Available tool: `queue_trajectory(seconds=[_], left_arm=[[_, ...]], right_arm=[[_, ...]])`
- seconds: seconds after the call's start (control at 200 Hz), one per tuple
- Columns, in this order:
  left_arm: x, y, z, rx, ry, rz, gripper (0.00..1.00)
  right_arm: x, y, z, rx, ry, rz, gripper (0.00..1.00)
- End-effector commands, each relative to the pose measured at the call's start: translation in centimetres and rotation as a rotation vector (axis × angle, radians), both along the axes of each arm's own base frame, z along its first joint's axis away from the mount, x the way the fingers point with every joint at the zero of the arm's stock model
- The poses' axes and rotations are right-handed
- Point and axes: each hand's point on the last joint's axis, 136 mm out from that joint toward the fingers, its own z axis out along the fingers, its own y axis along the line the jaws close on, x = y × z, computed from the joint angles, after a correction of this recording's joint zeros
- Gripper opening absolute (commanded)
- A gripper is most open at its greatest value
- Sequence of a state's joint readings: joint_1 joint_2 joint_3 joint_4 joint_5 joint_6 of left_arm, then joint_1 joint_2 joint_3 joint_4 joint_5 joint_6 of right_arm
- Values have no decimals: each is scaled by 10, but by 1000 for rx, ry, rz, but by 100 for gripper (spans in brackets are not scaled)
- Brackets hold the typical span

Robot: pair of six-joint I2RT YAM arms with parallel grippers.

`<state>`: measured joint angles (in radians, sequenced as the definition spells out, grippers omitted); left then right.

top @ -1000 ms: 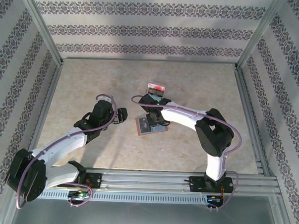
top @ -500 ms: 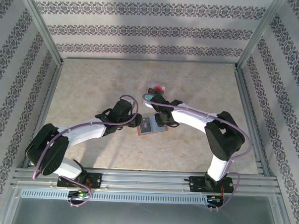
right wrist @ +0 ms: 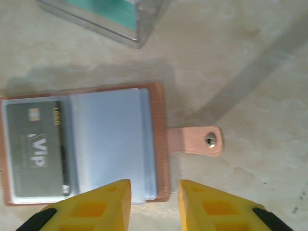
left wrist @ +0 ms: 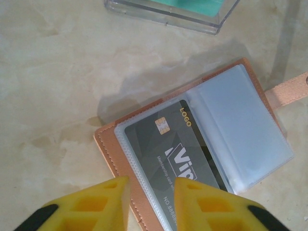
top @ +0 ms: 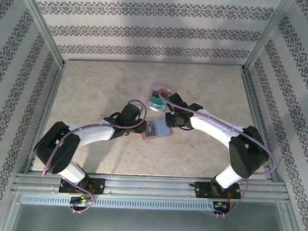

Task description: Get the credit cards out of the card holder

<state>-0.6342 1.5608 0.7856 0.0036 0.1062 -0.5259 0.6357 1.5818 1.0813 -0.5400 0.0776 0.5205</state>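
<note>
Seemingly the job is barely begun — the small brown leather-like bifold card holder [top: 157, 130] lies open on the beige marbled table [top: 93, 92], with a dark grey VIP card [left wrist: 168, 149] tucked in its clear sleeve. The left gripper [left wrist: 151, 185] and right gripper [right wrist: 154, 185] hover at its left and right ends, jaws narrowly parted and clamping nothing.

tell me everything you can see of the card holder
The card holder lies open and flat on the marbled beige table, beside a clear plastic box. Tan leather-like cover with stitched edges, clear plastic sleeves inside. One sleeve holds a grey VIP card with a gold chip; the other looks empty. A strap tab with a metal snap sticks out from one side.
</note>
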Motion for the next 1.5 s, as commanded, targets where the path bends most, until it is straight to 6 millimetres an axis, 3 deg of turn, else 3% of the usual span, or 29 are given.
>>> queue_trajectory(seconds=[0.0,0.25,0.62,1.204,1.494], left_arm=[[1,-12,0,-51,-2,-12,26],[-2,-18,-14,-92,37,-19,18],[-4,-11,-28,-88,66,1,18],[-6,-10,-40,-83,97,3,17],[-6,-7,-42,-81,103,11,14]], right_arm=[[-5,30,9,144,21,53,27],[-10,67,-10,245,117,115,23],[-11,83,-41,271,204,120,32],[-8,83,-64,313,246,103,30],[-8,79,-63,302,235,94,29]])
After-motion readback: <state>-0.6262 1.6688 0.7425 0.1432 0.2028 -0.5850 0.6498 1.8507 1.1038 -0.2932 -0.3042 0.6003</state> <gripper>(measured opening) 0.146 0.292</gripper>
